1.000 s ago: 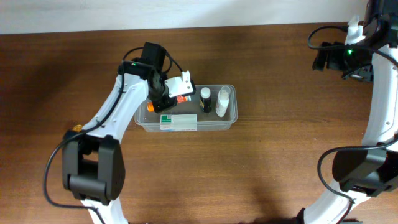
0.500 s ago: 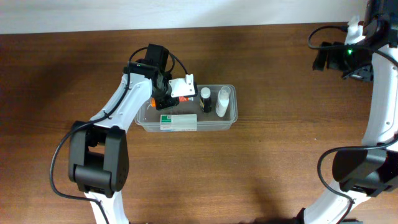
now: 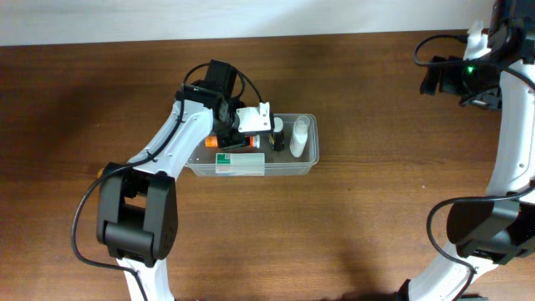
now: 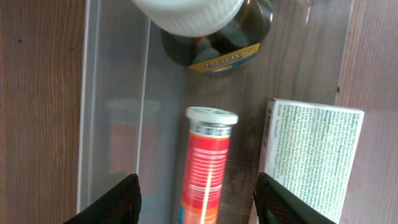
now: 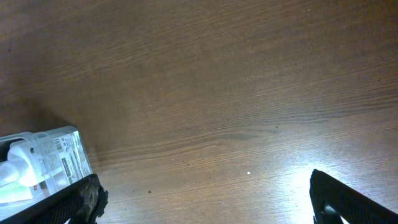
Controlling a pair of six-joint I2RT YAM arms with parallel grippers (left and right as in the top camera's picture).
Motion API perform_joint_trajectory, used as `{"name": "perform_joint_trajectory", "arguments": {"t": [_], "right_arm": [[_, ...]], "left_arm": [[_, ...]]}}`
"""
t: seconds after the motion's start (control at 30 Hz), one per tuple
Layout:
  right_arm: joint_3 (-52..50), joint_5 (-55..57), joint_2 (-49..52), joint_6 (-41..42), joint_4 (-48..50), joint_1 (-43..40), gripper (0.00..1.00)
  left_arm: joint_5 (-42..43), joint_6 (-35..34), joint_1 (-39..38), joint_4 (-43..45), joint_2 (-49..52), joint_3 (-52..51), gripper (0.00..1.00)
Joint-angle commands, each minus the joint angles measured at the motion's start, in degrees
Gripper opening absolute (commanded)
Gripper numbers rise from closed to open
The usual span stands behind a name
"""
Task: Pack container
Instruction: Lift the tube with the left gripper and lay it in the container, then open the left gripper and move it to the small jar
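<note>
The container [image 3: 312,161] is a clear plastic tub at the table's middle. In it lie a white-and-green carton [image 3: 240,164], a dark bottle with a white cap [image 3: 277,134], a white bottle [image 3: 299,136] and an orange tube [image 3: 214,142]. My left gripper [image 3: 244,127] hangs over the tub's left half. In the left wrist view it [image 4: 200,198] is open, its fingers either side of the orange tube [image 4: 208,163] without touching it, between the container's wall [image 4: 118,124] and the carton [image 4: 311,155]. My right gripper [image 3: 466,77] is far right, open and empty over bare wood [image 5: 205,199].
The dark bottle [image 4: 214,37] lies just beyond the tube's cap in the left wrist view. A clear, white-labelled object [image 5: 40,163] shows at the left edge of the right wrist view. Black cables run near the right arm [image 3: 435,46].
My left arm has swung to the right along the tub, so the gripper now sits nearer the dark bottle. The right arm has not moved.
</note>
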Motion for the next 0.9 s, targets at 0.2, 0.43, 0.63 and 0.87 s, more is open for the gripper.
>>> {"name": "perform_joint_trajectory", "arguments": {"t": [0.2, 0.43, 0.63, 0.87], "right_arm": [[0.9, 0.5, -0.4, 0.3, 0.0, -0.2, 0.98], [0.8, 0.5, -0.4, 0.3, 0.0, -0.2, 0.98], [0.9, 0.5, -0.4, 0.3, 0.0, -0.2, 0.99], [0.9, 0.5, -0.4, 0.3, 0.0, -0.2, 0.98]], "left_arm": [[-8.2, -20.1, 0.9, -0.5, -2.7, 7.1, 0.61], [-7.5, -30.3, 2.8, -6.3, -12.1, 10.6, 0.7], [-9.9, -38.8, 4.4, -11.8, -18.0, 10.6, 0.75], [-10.9, -61.6, 19.3, -23.0, -18.1, 9.0, 0.87]]}}
